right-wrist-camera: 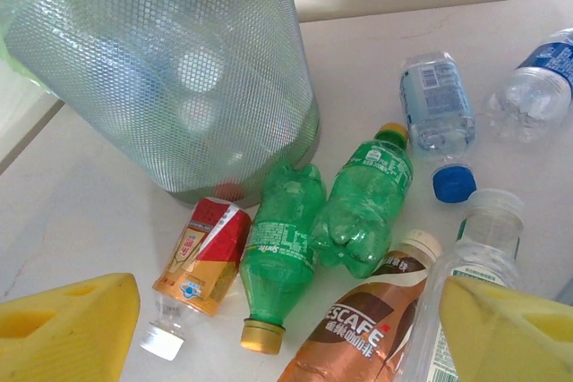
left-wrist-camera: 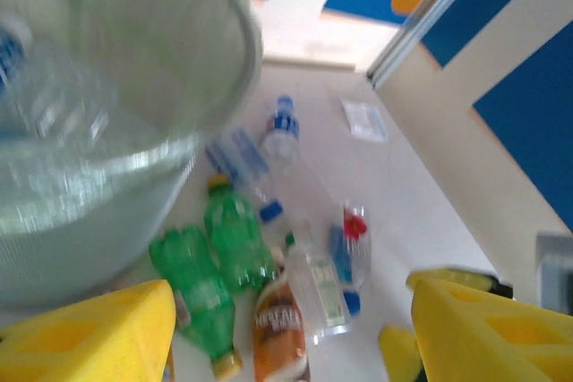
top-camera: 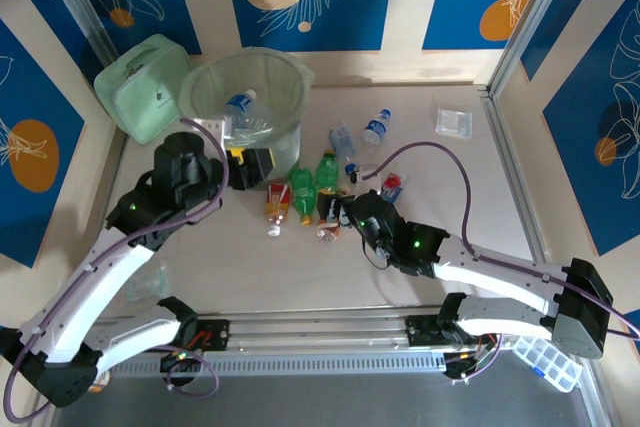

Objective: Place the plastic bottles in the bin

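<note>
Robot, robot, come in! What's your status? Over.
Left tool open beside the bin. Right tool open, well above the bottle pile. One clear bottle in the bin, rest on the table. No blocker seen.

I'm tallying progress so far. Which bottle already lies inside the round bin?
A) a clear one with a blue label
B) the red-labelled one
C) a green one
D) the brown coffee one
A: the top view shows a clear blue-labelled bottle lying inside the bin, while the other three kinds lie on the table beside it.
</note>
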